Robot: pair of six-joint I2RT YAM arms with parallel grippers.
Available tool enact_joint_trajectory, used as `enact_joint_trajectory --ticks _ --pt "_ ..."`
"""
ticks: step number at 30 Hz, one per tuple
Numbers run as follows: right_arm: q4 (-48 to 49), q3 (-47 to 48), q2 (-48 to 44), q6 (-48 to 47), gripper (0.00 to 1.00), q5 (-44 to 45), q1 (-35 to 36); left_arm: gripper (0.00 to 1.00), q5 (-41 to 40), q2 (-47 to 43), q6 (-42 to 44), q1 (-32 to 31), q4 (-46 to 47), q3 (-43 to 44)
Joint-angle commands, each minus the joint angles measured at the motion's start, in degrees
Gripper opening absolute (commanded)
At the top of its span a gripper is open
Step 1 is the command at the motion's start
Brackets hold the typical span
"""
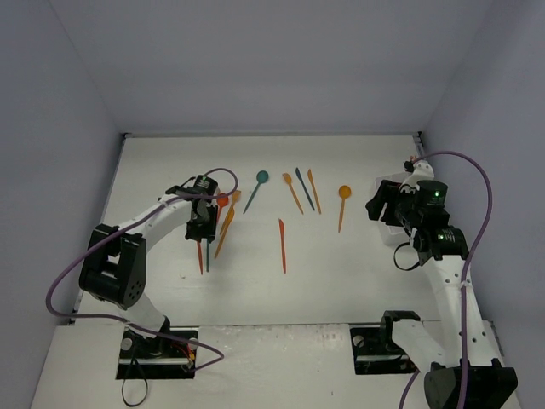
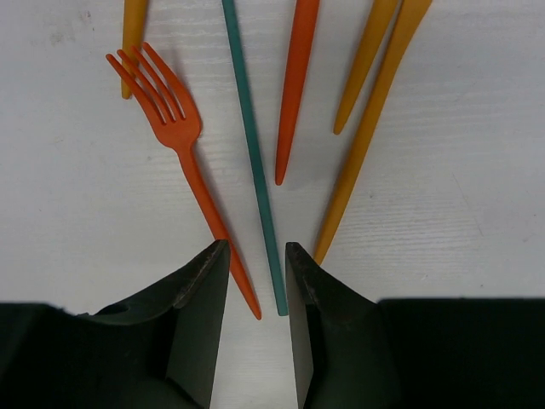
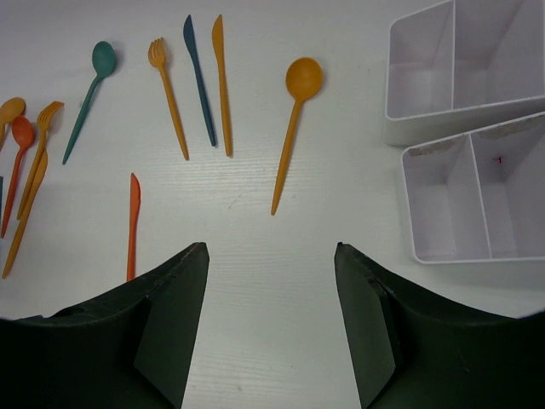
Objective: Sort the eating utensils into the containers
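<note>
The left gripper (image 2: 256, 249) hangs low over a small pile of utensils (image 1: 226, 223) on the left side of the table (image 1: 341, 281). Its jaws are close together but not shut. Two thin ends lie in the gap: the tip of a red-orange fork (image 2: 174, 123) and the tip of a teal handle (image 2: 255, 170). Neither looks pinched yet.

The right gripper (image 3: 271, 249) is wide and holds nothing. It hangs over the table on the right side, and the white containers (image 3: 426, 128) sit just to its right. The parts of them that show have nothing inside but a small red piece. More utensils lie in the middle, like a yellow spoon (image 3: 304, 78) and a teal spoon (image 3: 103, 58).

The left jaws could grab the fork and the teal piece together, because both tips sit in the same gap. Then two kinds might land in one box. The pieces are thin and flat, so one could also slip out or swing when lifted by its end. A yellow handle (image 2: 364, 136) ends right beside one finger and could get pushed.

The teal handle's top is cut off in the left wrist view, so nobody can tell what kind it is. From above, the left arm covers part of the pile and the right arm covers part of the containers. It is hard to see if the fingers touch the table.
</note>
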Motion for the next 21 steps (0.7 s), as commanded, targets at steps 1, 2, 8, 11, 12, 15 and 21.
enact_joint_trajectory --ticks 1,2,8,11,12,15,21 --pt "1.62 -0.09 -0.89 -0.48 0.59 -1.03 1.83 0.29 -1.42 1.01 -1.77 -0.34 0.64 0.19" --pt "1.59 -0.1 -0.89 -0.48 0.59 -1.0 1.95 0.28 -1.54 1.35 -1.74 -0.34 0.72 0.07" --pt "1.57 -0.26 -0.94 -0.47 0.6 -0.76 2.31 0.24 -1.7 3.28 -2.0 -0.34 1.2 -0.71" --pt "1.59 -0.5 -1.1 -0.27 0.6 -0.23 2.31 0.23 -1.31 4.06 -2.13 -0.34 1.68 -1.03" --pt "1.59 -0.6 -1.09 -0.22 0.6 -0.18 2.31 0.23 -1.12 4.16 -2.19 -0.34 1.89 -1.13" --pt "1.57 -0.87 -1.12 -0.13 0.61 -0.18 2.31 0.22 -0.65 4.84 -2.68 -0.36 2.54 -1.34" --pt "1.53 -0.74 -1.16 -0.04 0.61 0.0 2.31 0.15 -1.13 6.67 -3.91 -1.36 3.37 -2.07"
